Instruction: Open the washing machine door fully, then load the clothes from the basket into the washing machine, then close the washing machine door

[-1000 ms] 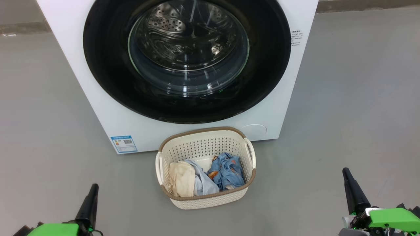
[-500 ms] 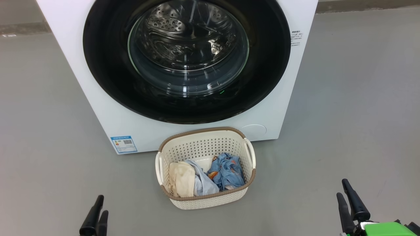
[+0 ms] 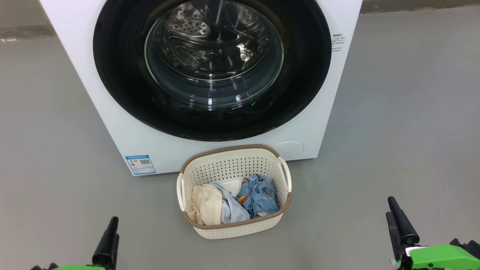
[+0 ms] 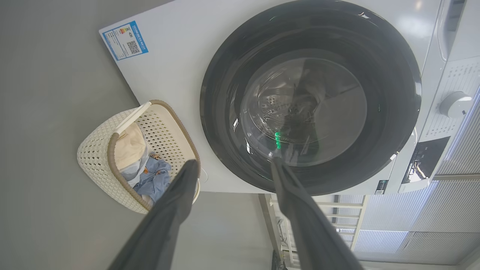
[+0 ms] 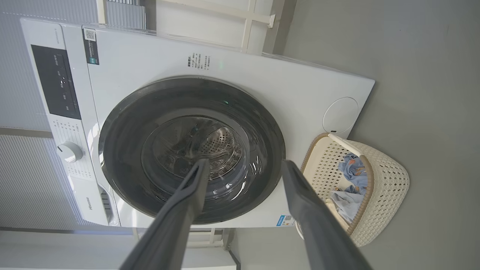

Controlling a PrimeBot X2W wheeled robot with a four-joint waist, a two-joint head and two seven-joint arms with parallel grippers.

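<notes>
Left gripper [image 4: 234,164] and right gripper [image 5: 245,164]: long dark tapered fingers spread wide, empty. Ahead between them, the basket [image 3: 232,230], cream perforated plastic with brown rim, holds crumpled clothes [image 3: 225,206]. Just behind it the white washing machine [image 3: 112,127]; glossy black round washing machine door [image 3: 300,75] shut.

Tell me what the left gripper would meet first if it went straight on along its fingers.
Most likely the washing machine door: the left gripper, open, points at its black rim, and the basket lies off to one side. Nothing seems to lie between, though depth is unclear.
</notes>
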